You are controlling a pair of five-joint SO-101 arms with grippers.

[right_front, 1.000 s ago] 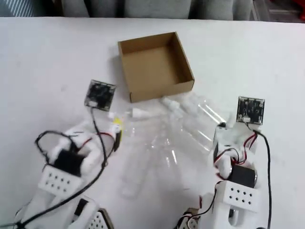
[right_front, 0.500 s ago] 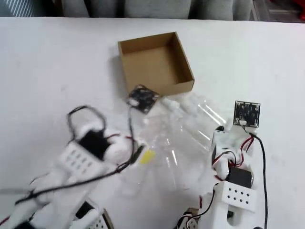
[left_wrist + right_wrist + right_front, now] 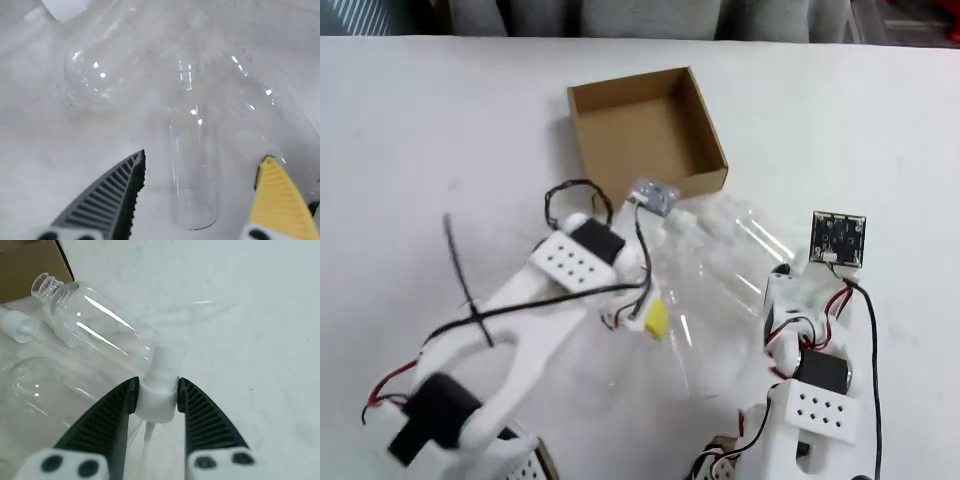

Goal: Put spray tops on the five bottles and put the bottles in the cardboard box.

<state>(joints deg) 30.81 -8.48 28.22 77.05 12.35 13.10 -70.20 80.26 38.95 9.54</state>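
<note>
Bottles [image 3: 740, 245] on their sides beside open cardboard box [image 3: 670, 186]

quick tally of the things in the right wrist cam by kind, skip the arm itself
bottles: 2
spray tops: 2, one held in the right end effector
cardboard box: 1
total: 5

The left claw [image 3: 205, 156] has swung over the bottles [image 3: 730, 255].

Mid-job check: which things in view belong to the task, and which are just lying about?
Job: cardboard box, empty; clear bottles lying beside it; spray top in the right claw; loose spray top; open left claw.
Not the job: table; grey chairs behind.
</note>
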